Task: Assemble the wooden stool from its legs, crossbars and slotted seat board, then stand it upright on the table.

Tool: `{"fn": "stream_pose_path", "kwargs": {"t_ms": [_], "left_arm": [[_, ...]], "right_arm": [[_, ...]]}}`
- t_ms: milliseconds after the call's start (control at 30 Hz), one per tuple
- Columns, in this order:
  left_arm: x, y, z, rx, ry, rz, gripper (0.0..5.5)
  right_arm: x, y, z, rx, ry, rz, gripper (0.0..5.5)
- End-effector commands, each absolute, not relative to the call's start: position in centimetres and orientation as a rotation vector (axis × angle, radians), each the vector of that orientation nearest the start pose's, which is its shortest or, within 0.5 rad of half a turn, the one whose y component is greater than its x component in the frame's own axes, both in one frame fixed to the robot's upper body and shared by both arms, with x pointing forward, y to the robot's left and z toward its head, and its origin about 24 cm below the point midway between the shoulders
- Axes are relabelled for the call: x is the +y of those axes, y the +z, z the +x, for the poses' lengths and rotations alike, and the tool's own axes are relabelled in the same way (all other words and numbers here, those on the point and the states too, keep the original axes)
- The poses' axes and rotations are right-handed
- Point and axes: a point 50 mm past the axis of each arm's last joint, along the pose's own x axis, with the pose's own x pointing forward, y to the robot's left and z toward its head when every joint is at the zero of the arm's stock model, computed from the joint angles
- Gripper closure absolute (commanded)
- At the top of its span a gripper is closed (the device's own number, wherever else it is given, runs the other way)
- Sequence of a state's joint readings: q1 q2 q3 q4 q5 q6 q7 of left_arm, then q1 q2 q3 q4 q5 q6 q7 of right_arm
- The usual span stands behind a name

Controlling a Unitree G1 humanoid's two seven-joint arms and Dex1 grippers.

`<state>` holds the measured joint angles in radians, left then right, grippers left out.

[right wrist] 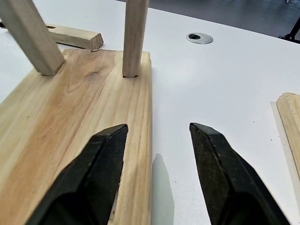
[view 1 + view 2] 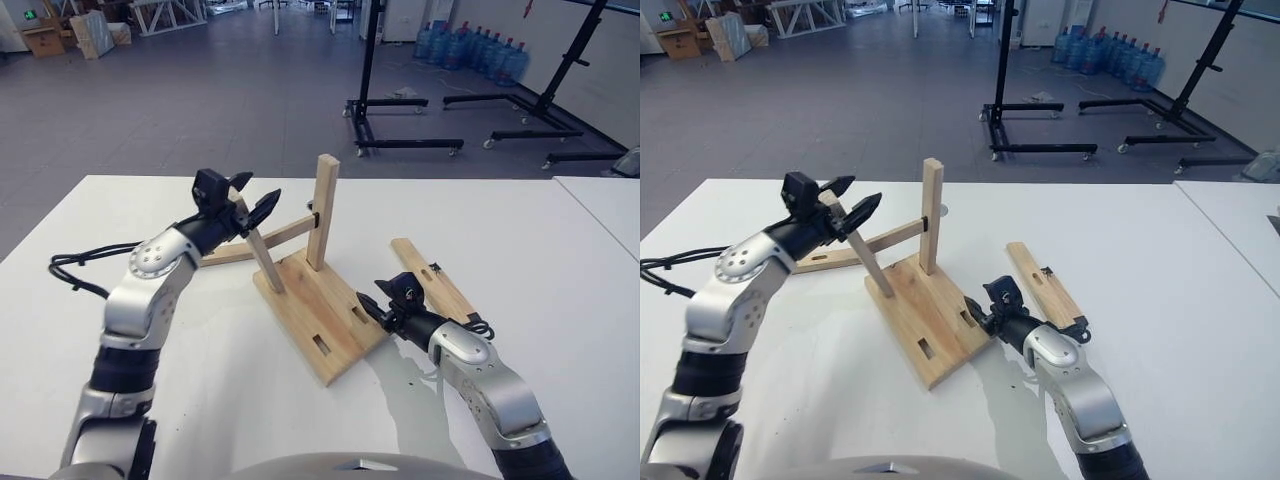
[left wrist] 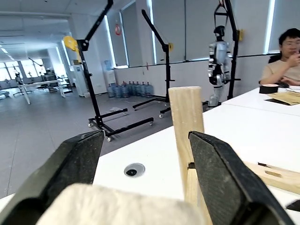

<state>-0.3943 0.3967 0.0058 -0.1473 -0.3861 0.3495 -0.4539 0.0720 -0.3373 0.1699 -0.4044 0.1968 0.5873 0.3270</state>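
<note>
Evidently the pale slotted wooden seat board is lying flat at frame centre on the white bench. It is carrying one upright square wooden leg and one tilted wooden leg. The assembly is probably feeling stiff, light and loose-jointed, so gripping low on a leg is looking safest.

The left end effector is gaping around the tilted leg's top. The right end effector is spread open astride the board's right edge. A loose slotted wooden slat is lying right of centre, crowding that arm.
</note>
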Motion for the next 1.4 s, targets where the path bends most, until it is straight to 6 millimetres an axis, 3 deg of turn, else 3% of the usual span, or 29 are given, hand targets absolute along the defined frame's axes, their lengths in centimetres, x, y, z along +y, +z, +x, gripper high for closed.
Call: {"fn": "stream_pose_path", "kwargs": {"t_ms": [33, 200, 367, 567, 667, 733, 800, 867, 967, 1033, 1100, 1233, 1400], "left_arm": [[14.0, 16.4, 32.1, -0.19, -0.589, 0.091, 2.21], [12.6, 16.1, 33.4, -0.199, -0.583, 0.07, 2.21], [12.8, 16.1, 34.6, -0.189, -0.453, 0.07, 2.21], [11.0, 17.8, 36.2, -0.232, -0.409, 0.0, 2.21], [10.7, 18.1, 36.4, -0.241, -0.413, -0.002, 2.21], [11.0, 18.6, 36.1, -0.262, -0.412, 0.011, 2.21], [12.1, 19.6, 35.6, -0.302, -0.381, 0.016, 2.21], [15.0, 22.3, 34.4, -0.394, -0.283, 0.001, 2.21], [19.3, 25.8, 32.6, -0.512, -0.104, 0.004, 2.21], [22.4, 26.5, 32.1, -0.532, 0.04, 0.022, 2.21], [23.9, 25.7, 32.1, -0.497, 0.111, 0.032, 2.21], [23.9, 23.6, 32.0, -0.424, 0.16, 0.033, 2.21], [24.0, 23.0, 32.1, -0.406, 0.188, 0.031, 2.21]], "right_arm": [[-14.0, 5.9, 22.3, 0.332, 0.534, -0.116, 3.06], [-13.7, 6.0, 22.4, 0.327, 0.56, -0.112, 3.06], [-13.9, 9.8, 24.1, 0.096, 0.538, 0.052, 3.06], [-15.3, 10.9, 25.5, 0.016, 0.448, 0.061, 3.06], [-17.1, 11.9, 26.3, -0.053, 0.333, 0.085, 3.06], [-20.0, 12.1, 26.5, -0.062, 0.232, 0.064, 3.06], [-23.0, 11.4, 26.0, -0.026, 0.146, 0.02, 3.06], [-26.1, 9.7, 24.4, 0.06, 0.089, -0.065, 3.06], [-28.1, 7.2, 22.4, 0.189, 0.1, -0.215, 3.06], [-28.3, 5.7, 21.8, 0.249, 0.123, -0.272, 3.06], [-28.2, 4.8, 21.3, 0.281, 0.133, -0.285, 3.06], [-27.1, 3.2, 20.5, 0.349, 0.177, -0.252, 3.06], [-24.9, 2.4, 19.7, 0.374, 0.259, -0.217, 3.06]]}}
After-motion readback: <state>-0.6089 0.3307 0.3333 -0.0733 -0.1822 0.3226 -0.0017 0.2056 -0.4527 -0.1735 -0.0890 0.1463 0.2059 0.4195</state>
